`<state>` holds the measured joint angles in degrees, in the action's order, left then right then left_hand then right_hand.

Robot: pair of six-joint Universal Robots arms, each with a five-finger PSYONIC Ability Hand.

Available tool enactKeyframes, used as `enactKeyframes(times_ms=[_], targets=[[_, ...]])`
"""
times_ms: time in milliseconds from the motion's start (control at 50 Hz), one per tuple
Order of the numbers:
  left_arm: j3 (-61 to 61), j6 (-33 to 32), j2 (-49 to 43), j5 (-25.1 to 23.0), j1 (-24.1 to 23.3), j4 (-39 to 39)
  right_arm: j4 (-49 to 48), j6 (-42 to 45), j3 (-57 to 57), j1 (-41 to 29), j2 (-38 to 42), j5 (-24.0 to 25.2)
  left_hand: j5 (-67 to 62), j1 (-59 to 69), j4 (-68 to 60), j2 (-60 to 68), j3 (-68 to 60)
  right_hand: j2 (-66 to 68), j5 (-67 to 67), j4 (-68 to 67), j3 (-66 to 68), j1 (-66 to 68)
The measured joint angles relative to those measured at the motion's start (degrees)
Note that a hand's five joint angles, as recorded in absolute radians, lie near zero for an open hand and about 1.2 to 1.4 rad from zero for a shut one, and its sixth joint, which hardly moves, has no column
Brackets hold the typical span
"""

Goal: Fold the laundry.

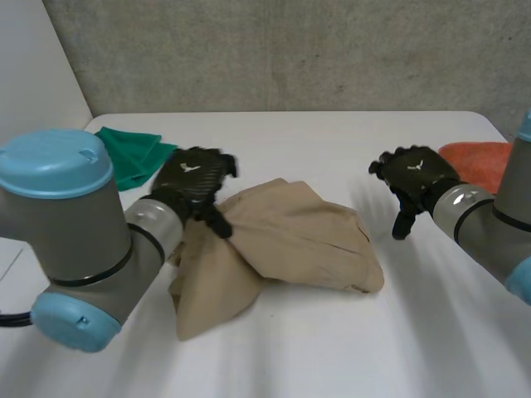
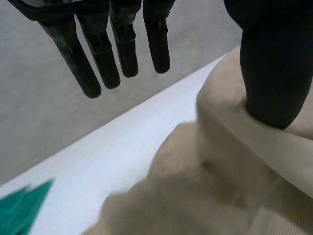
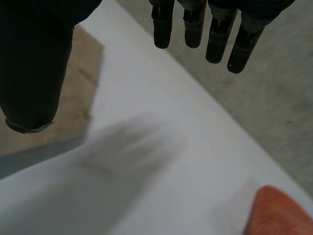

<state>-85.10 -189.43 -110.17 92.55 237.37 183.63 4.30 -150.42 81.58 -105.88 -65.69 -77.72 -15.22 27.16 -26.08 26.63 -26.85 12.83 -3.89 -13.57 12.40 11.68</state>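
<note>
With its thumb (image 2: 269,73) above the tan cloth (image 1: 290,240), the left hand (image 1: 195,184) has its fingers (image 2: 102,58) straight and spread, clear of the fabric; no pinch. The cloth lies under and just beyond the palm, bunched, with one flap trailing toward the left arm.

Right hand (image 1: 412,178) hovers over the bare table (image 1: 332,348), fingers straight, thumb apart, holding nothing. The tan cloth's edge is beside its thumb, apart from it.

Further out: green cloth (image 1: 129,156) past the left hand, orange cloth (image 1: 477,162) past the right hand.

Progress, judged: early. The tan cloth is crumpled with no clean fold line; it needs spreading flat, then folding. Cannot tell whether green and orange are folded. No stack of finished items.

Writing: none readable. Small white emblem (image 1: 190,168) on the back of each hand; no letters made out.
</note>
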Motion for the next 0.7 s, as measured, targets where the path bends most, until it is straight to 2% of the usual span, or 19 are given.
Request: enactKeyframes(times_ms=[40, 120, 300, 460, 540, 600, 700], targets=[[-1.5, 0.1, 1.7, 3.6, -0.1, -2.3, 3.9, 0.0, -0.2, 0.4, -0.2, 1.2, 0.0, 0.0, 0.0, 0.0, 0.0, 0.0, 0.0, 0.0, 0.0, 0.0], [-4.9, 0.3, 4.6, 6.6, -0.3, -5.1, 9.5, -0.3, -0.2, 1.4, -0.9, 3.2, 0.0, 0.0, 0.0, 0.0, 0.0, 0.0, 0.0, 0.0, 0.0, 0.0], [-13.2, 0.5, 9.0, 7.0, 0.3, -6.1, 17.3, -7.1, 2.4, 4.8, -2.8, 8.6, 0.3, -0.4, 0.6, -0.7, 0.6, 0.0, 0.0, 0.0, 0.1, 0.0], [-14.6, 0.4, 7.7, 5.5, 2.3, -3.8, 14.1, -13.2, 9.1, 5.9, -4.0, 13.3, 0.6, -1.0, 1.2, -1.2, 1.2, 0.0, 0.0, 0.0, 0.1, 0.0], [-14.3, 0.3, 6.2, 4.0, 2.8, -2.5, 11.1, -15.1, 11.2, 5.8, -4.1, 13.7, 0.5, -1.0, 1.1, -1.2, 1.2, 0.0, 0.0, 0.0, 0.1, 0.0], [-12.9, 0.4, 3.0, 0.9, 3.0, -1.2, 5.9, -18.8, 13.5, 5.2, -3.7, 13.6, -1.3, -0.8, -0.2, -0.3, 0.5, 0.0, 0.0, 0.0, 0.1, 0.0], [-11.5, 0.4, 0.3, -0.6, 2.8, -0.9, 2.1, -21.4, 14.2, 4.0, -2.5, 13.1, -1.3, -0.8, -0.2, -0.3, 0.5, 0.0, 0.0, 0.0, 0.1, 0.0]])
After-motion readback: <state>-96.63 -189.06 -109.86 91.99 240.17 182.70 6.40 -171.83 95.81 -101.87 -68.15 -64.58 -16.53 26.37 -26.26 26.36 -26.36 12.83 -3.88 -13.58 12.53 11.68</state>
